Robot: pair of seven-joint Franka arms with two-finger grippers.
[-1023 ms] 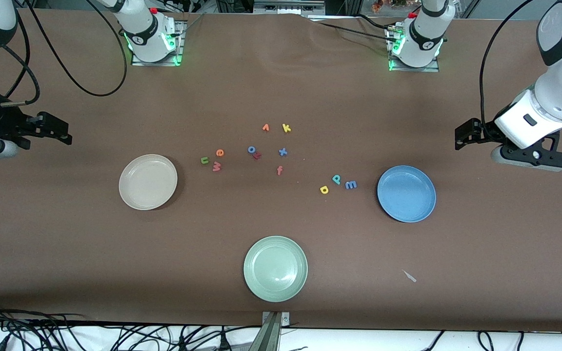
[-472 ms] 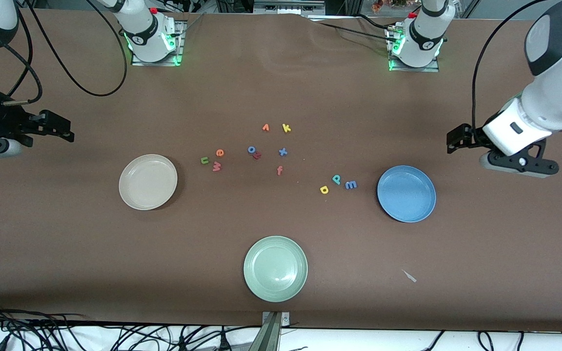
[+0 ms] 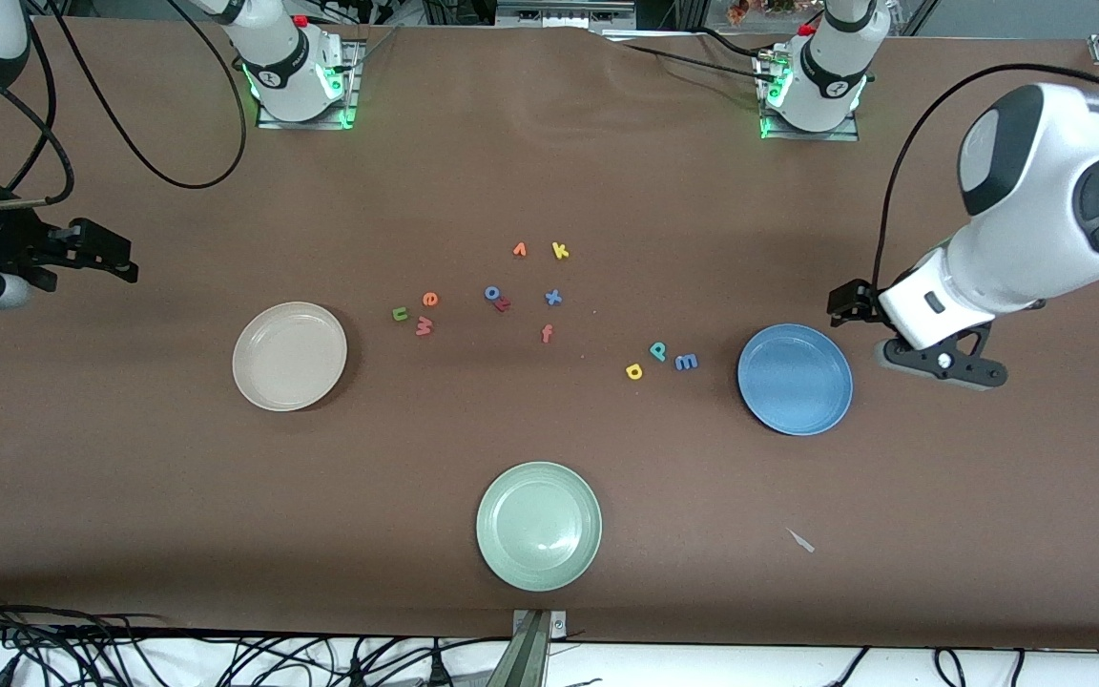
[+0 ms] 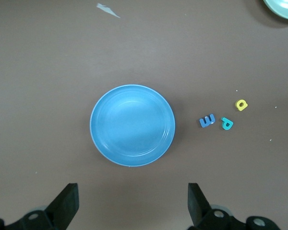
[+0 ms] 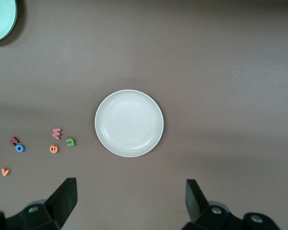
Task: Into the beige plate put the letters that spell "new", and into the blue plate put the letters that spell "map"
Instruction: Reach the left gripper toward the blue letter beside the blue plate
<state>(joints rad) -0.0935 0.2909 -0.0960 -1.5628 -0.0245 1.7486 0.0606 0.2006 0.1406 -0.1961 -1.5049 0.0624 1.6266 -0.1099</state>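
Note:
The beige plate (image 3: 289,356) (image 5: 129,123) lies toward the right arm's end, with the olive n (image 3: 400,313) (image 5: 70,142), orange e (image 3: 430,299) (image 5: 54,149) and salmon w (image 3: 424,326) (image 5: 56,133) beside it. The blue plate (image 3: 795,379) (image 4: 132,125) lies toward the left arm's end, next to the blue m (image 3: 686,362) (image 4: 207,120), teal p (image 3: 658,351) (image 4: 227,123) and yellow a (image 3: 633,371) (image 4: 241,104). My left gripper (image 3: 843,303) (image 4: 132,194) hangs open and empty over bare table just off the blue plate's rim. My right gripper (image 3: 120,256) (image 5: 130,188) waits open over bare table near the beige plate.
A pale green plate (image 3: 539,526) sits nearest the front camera. Loose letters lie mid-table: orange v (image 3: 519,250), yellow k (image 3: 560,251), blue o (image 3: 491,292), red z (image 3: 504,304), blue x (image 3: 553,297), salmon f (image 3: 547,333). A pale scrap (image 3: 801,541) lies near the blue plate.
The left arm has come down lower over the table, with its gripper still open. The right gripper has barely shifted. No letter has moved.

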